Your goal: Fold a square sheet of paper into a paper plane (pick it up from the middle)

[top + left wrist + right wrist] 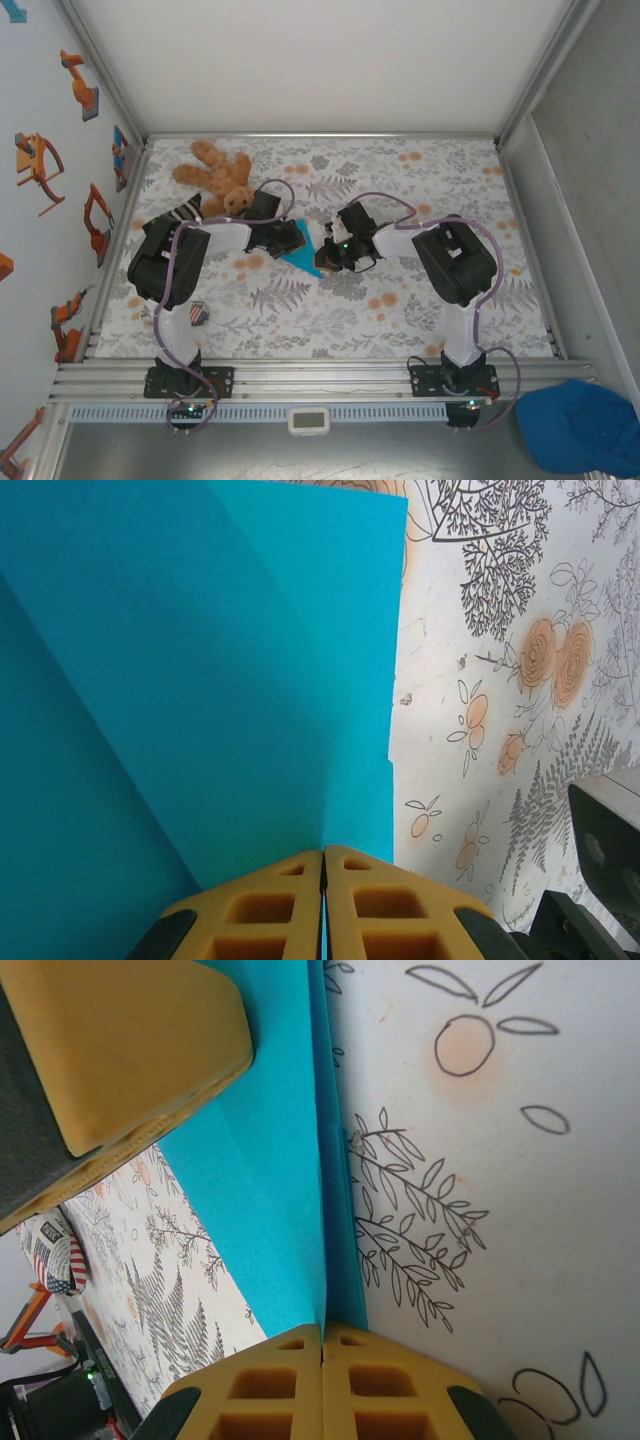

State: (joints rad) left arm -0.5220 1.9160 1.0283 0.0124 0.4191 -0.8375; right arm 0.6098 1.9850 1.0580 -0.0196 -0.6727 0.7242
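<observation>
The cyan-blue sheet of paper [299, 260] is folded into creased layers and lies between both grippers on the middle of the floral table. My left gripper [296, 240] is shut on one edge; in the left wrist view the paper [200, 680] spreads out from the pinched fingertips of that gripper [323, 856]. My right gripper [323, 256] is shut on the opposite side. In the right wrist view the folded paper [270, 1190] rises as a narrow band from that gripper [322, 1328], with a yellow finger [120, 1040] of the left gripper at the top left.
A brown teddy bear [215, 175] lies at the back left, a striped item [185, 212] beside it. A small flag-patterned object [197, 316] sits near the left arm's base. A darker blue fabric cap [585, 425] lies off the table at the front right.
</observation>
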